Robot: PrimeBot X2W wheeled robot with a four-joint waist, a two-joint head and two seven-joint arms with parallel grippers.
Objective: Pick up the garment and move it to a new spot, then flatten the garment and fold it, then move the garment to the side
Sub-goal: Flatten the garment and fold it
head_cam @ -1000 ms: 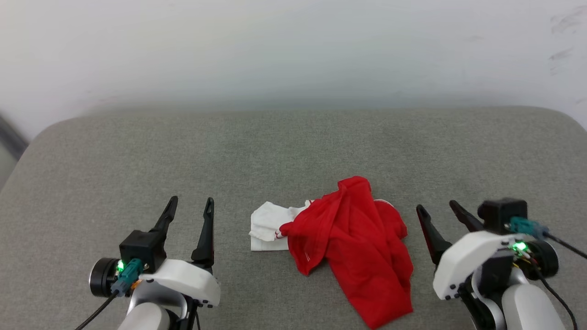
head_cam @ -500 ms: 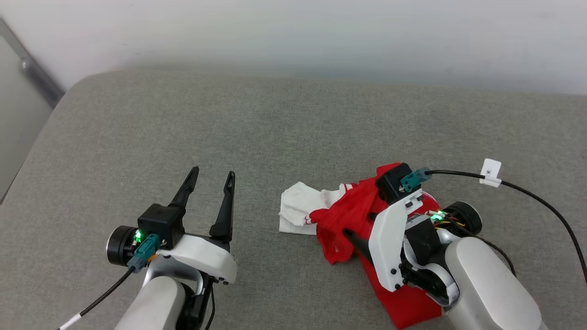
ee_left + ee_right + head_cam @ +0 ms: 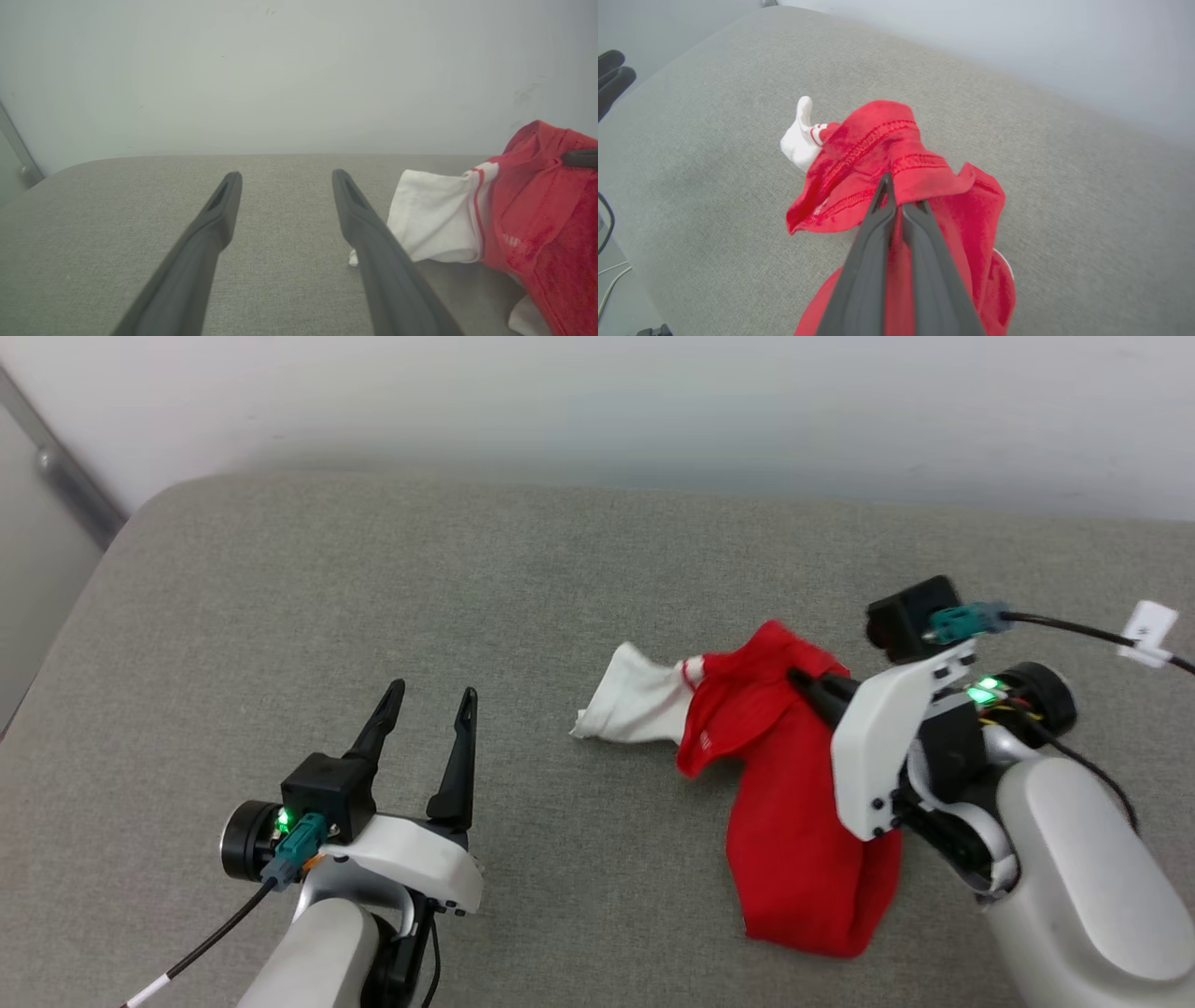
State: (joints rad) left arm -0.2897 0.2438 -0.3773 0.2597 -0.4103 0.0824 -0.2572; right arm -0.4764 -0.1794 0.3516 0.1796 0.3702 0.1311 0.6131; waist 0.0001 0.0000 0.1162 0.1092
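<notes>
Progress is at the very first step. My right end effector is clamped together on a red fold near the top of the garment, and the cloth rises to a small peak at my fingertips. The rest of it hangs and lies in a crumpled heap on the grey cushion, right of centre, with one white sleeve trailing out toward my left side. I judge the pick-up begun but not complete, since most of the fabric rests on the surface. Carrying it to a new spot, flattening, folding and moving it aside are all left to do. My left end effector has its fingers spread apart and holds nothing. It sits well apart from the garment, low on my left.

The surface is a broad upholstered cushion in a grey-green woven fabric with rounded corners, soft enough, I judge, to drag on cloth during flattening. Behind it stands a plain pale wall. A metal strip runs diagonally at the far left, and a black cable with a white tag leads off my right wrist.
</notes>
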